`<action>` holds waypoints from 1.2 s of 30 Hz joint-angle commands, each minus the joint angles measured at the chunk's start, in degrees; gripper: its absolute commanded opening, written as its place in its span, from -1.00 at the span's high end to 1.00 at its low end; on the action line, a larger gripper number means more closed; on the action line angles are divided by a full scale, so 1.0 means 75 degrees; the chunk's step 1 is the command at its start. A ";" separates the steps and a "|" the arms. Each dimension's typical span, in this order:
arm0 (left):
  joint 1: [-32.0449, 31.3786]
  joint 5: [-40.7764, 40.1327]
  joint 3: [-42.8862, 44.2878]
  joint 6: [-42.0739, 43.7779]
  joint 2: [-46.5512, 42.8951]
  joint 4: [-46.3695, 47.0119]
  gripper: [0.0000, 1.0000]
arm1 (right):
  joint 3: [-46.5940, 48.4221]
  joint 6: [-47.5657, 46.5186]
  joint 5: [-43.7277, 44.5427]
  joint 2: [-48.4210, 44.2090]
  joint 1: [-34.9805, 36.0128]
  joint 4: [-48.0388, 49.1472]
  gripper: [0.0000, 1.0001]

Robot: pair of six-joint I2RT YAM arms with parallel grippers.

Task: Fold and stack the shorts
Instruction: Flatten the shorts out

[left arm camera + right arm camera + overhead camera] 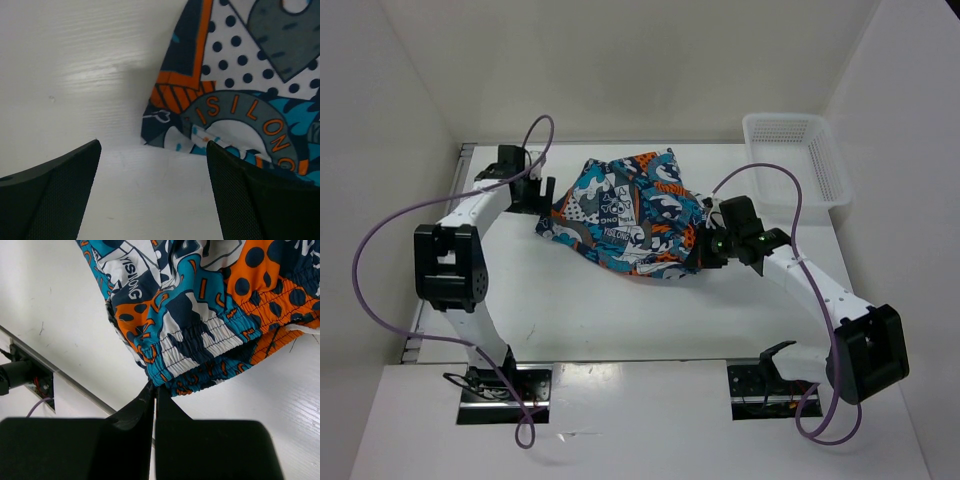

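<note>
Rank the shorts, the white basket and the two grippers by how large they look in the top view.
1. shorts: the widest spread on the table.
2. white basket: clearly a smaller patch.
3. left gripper and right gripper: the smallest, and too alike to rank against each other.

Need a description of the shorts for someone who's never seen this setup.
Start from the white table and look at its middle. The shorts lie there as a crumpled heap of fabric. They are the only coloured thing: a busy teal, orange, white and black cartoon print, unlike the plain white mesh basket at the far right corner.
</note>
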 commanded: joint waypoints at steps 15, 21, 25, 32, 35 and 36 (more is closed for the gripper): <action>0.0025 0.1744 0.1297 0.0022 0.1883 -0.0358 -0.27 | 0.0173 0.0096 0.0182 -0.0019 -0.0003 0.0301 1.00; 0.0025 0.1827 0.1366 0.0022 0.1473 -0.0288 1.00 | 0.0756 0.0039 0.0182 0.0402 -0.0541 0.0395 1.00; 0.0188 0.1641 0.2536 0.0022 0.0572 -0.0487 1.00 | 0.3494 -0.0571 0.0042 0.1970 -0.1453 0.0139 1.00; 0.1020 0.1206 0.5909 0.0022 -0.0671 -0.0791 1.00 | 1.0965 -0.0281 -0.0295 0.4612 -0.2263 -0.0559 1.00; 0.1103 0.1135 0.5880 0.0022 -0.1408 -0.0955 1.00 | 1.0782 -0.0289 -0.0427 0.4225 -0.2265 -0.0484 1.00; 0.1103 0.1135 0.5334 0.0022 -0.1886 -0.1037 1.00 | 1.0501 -0.0419 -0.0427 0.3806 -0.2172 -0.0484 1.00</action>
